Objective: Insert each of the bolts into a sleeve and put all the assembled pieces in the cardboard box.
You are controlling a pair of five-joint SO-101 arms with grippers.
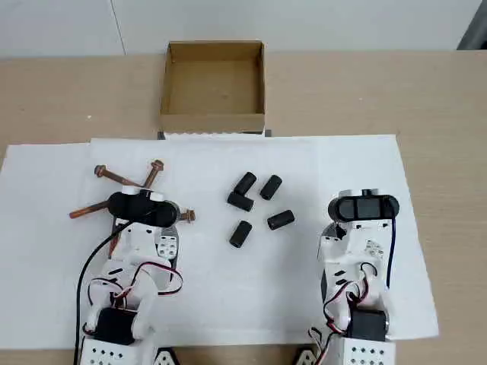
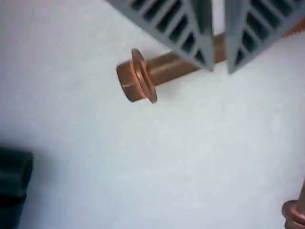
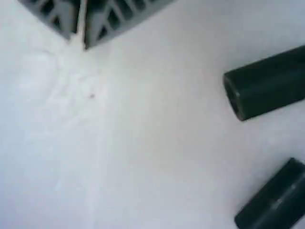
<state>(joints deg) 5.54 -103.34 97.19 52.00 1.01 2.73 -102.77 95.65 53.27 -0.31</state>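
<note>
Several copper bolts lie fanned on the white paper at the left, among them one long bolt (image 1: 120, 178) and one flanged bolt head (image 1: 186, 216). Several black sleeves (image 1: 240, 233) lie scattered mid-paper. The cardboard box (image 1: 214, 120) stands at the back. My left gripper (image 2: 220, 69) hangs just above a bolt (image 2: 143, 76); its fingers are almost together and the shaft runs under them. Farther off lie a second bolt head (image 2: 295, 214) and a sleeve (image 2: 12, 186). My right gripper (image 3: 82, 43) is shut over bare paper, apart from two sleeves (image 3: 267, 88) (image 3: 274, 200).
The white paper (image 1: 358, 167) covers the wooden table from the arms up to the box. The left arm (image 1: 141, 228) stands over the bolts; the right arm (image 1: 364, 228) stands to the right of the sleeves.
</note>
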